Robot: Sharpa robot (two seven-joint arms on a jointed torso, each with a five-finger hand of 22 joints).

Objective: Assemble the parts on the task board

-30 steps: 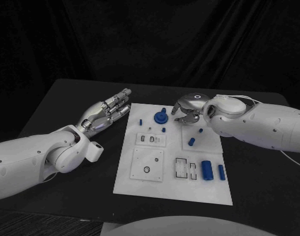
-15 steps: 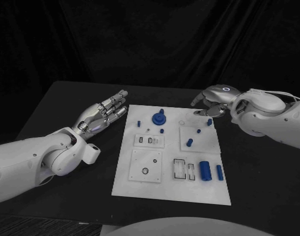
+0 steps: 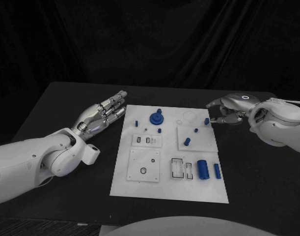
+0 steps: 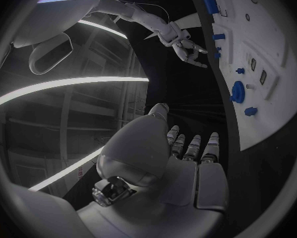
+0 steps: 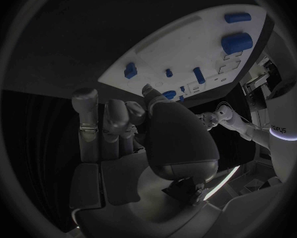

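Observation:
The white task board (image 3: 165, 189) lies mid-table with several blue parts on it. A blue gear (image 3: 155, 117) with a peg stands near its far left corner, also visible in the left wrist view (image 4: 238, 91). A small blue peg (image 3: 206, 119) stands by the far right edge. My right hand (image 3: 228, 109) hovers just right of that peg, fingers loosely curled and apart, holding nothing (image 5: 138, 137). My left hand (image 3: 106, 113) is held flat over the table left of the board's far corner, fingers stretched out and empty (image 4: 185, 161).
A large blue cylinder (image 3: 202, 169) and a thinner one (image 3: 217, 170) lie at the board's near right. More small pegs (image 3: 187, 141) stand mid-board. Black table (image 3: 65, 98) surrounds the board, and a dark curtain hangs behind.
My right hand has drawn back to the right, from over the board's far part to its right edge. The small peg stays standing by that edge. My left hand has held still.

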